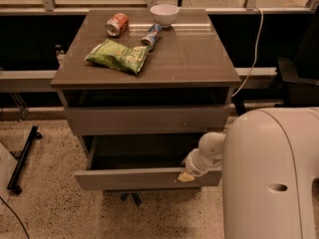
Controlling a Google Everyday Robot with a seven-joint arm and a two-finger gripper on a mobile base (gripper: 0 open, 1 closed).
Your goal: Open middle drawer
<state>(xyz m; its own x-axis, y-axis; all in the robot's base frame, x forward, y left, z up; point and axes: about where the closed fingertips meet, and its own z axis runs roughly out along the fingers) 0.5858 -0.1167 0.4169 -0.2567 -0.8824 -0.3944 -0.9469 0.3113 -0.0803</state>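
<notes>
Middle drawer [129,179] is open: front panel sits well forward of the cabinet, dark interior visible behind it, at 6 o'clock from the cabinet top [199,59]. Uppermost drawer front [144,119] is above it, only slightly out.

Gripper [187,176] is at the 3 o'clock end of the middle drawer front, touching its top edge. Grasp state: cannot tell. The white arm body [271,173] fills the view at 4 to 5 o'clock.

On the cabinet top:
- white bowl [164,14] at 12 o'clock, by the back edge
- red soda can [117,24] on its side at 11
- blue can [151,36] lying just in front of the bowl
- green chip bag [117,57] at 9, near the left edge

White cable [256,44] hangs off to 3 o'clock of the cabinet.
</notes>
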